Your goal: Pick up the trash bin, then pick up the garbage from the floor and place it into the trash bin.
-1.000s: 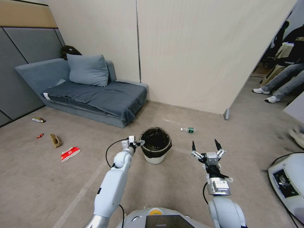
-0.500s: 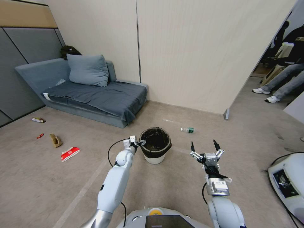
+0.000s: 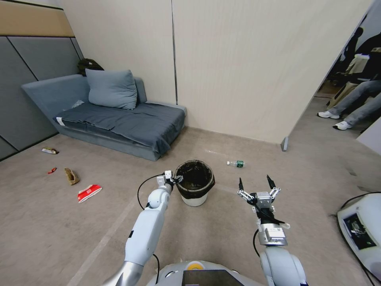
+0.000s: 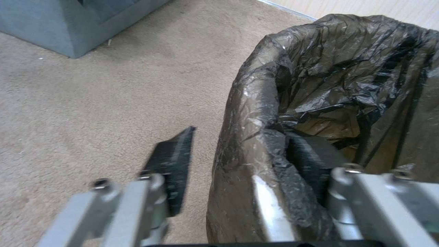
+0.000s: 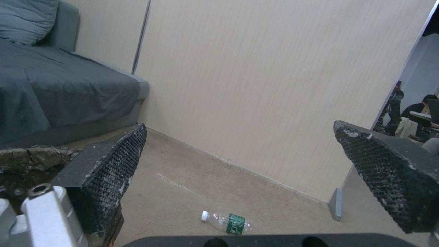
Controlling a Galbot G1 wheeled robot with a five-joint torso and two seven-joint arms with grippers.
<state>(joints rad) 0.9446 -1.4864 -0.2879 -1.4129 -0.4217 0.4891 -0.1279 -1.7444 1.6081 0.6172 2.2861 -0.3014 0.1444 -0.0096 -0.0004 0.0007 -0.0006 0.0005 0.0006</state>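
The trash bin (image 3: 194,197), a small white bucket lined with a black bag, stands on the carpet ahead of me. My left gripper (image 3: 174,179) is half-closed and closing at its left rim. In the left wrist view one finger (image 4: 176,164) is outside the bin (image 4: 347,68) and apart from its wall, while the other finger (image 4: 311,159) is inside the bag. My right gripper (image 3: 256,183) hangs open and empty to the bin's right. Garbage lies around: a clear green-labelled bottle (image 3: 236,163) (image 5: 226,223), a red-and-white carton (image 3: 89,193), a tan paper bag (image 3: 71,176), a red scrap (image 3: 51,170) and a yellow wrapper (image 3: 49,150).
A grey sofa (image 3: 119,123) with a pillow stands at the back left against a beige partition wall (image 3: 246,71). A white machine (image 3: 361,226) sits on the floor at the right. Seated people's legs show beyond the doorway at the far right.
My left arm has reached slightly farther, bringing its gripper closer over the bin's rim. The right gripper has drifted a little. The whole view has shifted slightly.
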